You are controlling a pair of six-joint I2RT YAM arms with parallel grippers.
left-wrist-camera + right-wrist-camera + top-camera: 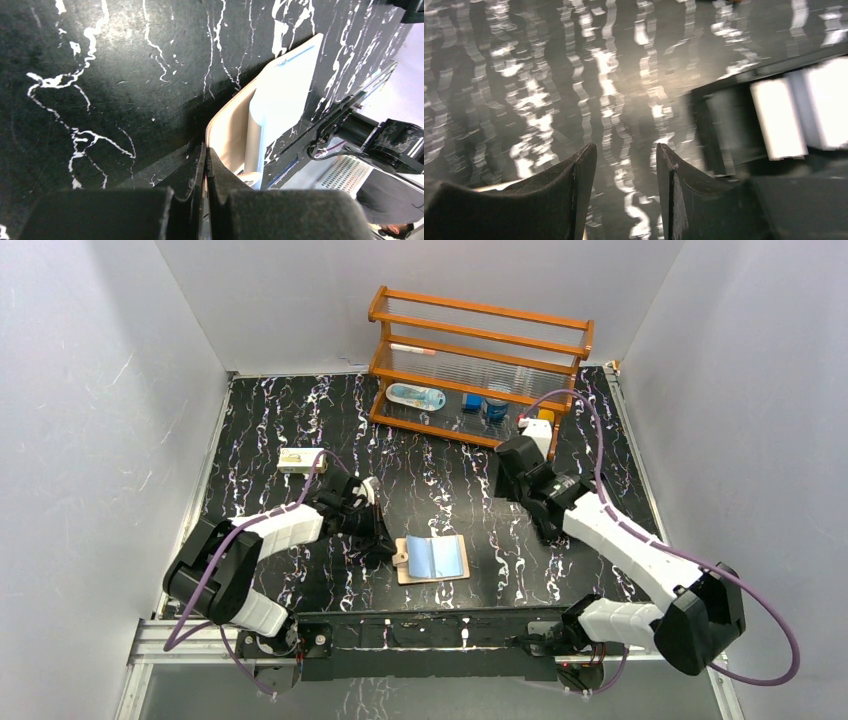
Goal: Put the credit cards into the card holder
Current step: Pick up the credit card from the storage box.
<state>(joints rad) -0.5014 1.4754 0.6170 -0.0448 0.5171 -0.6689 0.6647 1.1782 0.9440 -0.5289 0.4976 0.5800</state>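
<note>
Tan and lying open nearest the arm bases, the card holder (428, 579) is resting on the black marbled table (250, 420) with its light blue inner sleeves lying open on it. The left gripper (205, 150) is pinching the holder's left edge, jaws pressed together and the edge curling up. Farther right, the right gripper (626, 155) is hanging over bare table, jaws apart and holding nothing. A small white and yellowish box (300, 460) is lying well apart at far left. A wooden rack (480, 310) holding blue containers (484, 406) is standing at the back wall.
</note>
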